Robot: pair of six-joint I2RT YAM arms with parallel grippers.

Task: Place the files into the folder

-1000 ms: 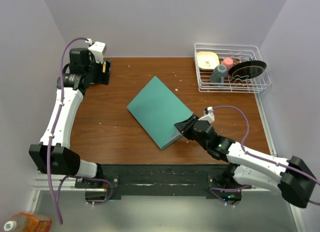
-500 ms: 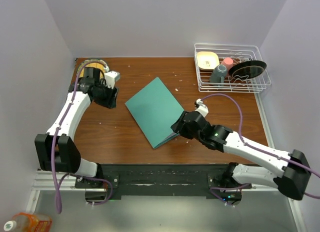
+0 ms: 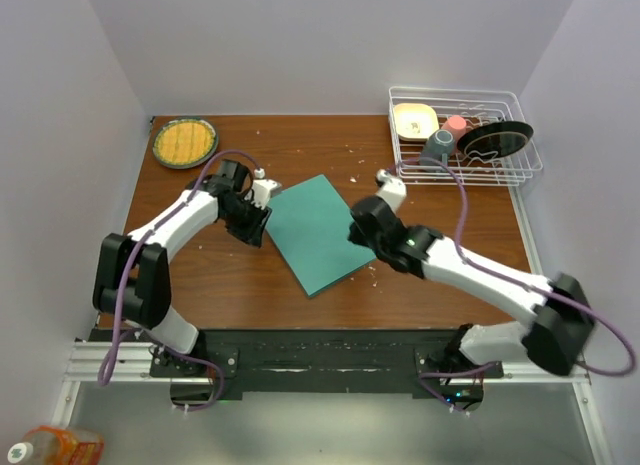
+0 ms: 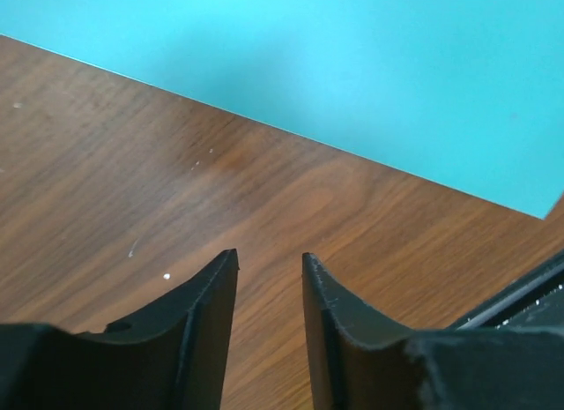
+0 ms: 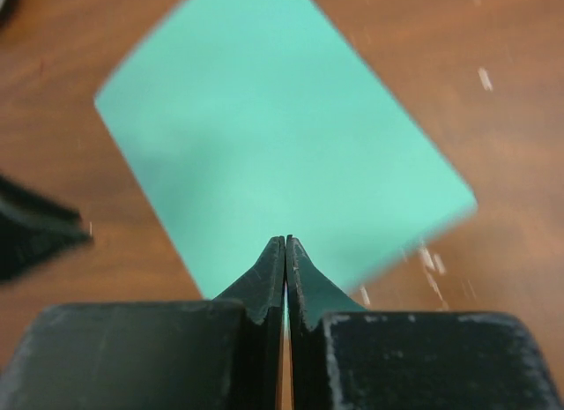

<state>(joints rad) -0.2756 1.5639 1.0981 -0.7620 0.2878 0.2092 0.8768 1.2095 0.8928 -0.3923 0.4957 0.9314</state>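
far left, a round yellow woven plate [image 3: 184, 142] sat in the back corner of the brown wooden table [image 3: 230, 275]. next along, the left gripper [image 3: 261, 219] was down low at the left edge of the teal folder [image 3: 318, 232]. its wrist view showed the two black fingers [image 4: 207, 309] parted by a narrow gap, bare wood between them and nothing caught. the folder's edge ran just ahead of the tips, not touching. the folder itself lay closed and flat in the middle of the table, turned at an angle, right between the two grippers. on its right edge was the right gripper [image 3: 358, 229], its fingers [image 5: 270, 278] pressed tight together over the teal cover. whether they nipped that cover or only hung above it, the views did not settle. far right at the back stood a white wire dish rack [image 3: 455, 89] holding a cream square dish [image 3: 414, 120], a pink cup [image 3: 456, 125], a grey-blue cup [image 3: 438, 147] and a black plate [image 3: 497, 139].
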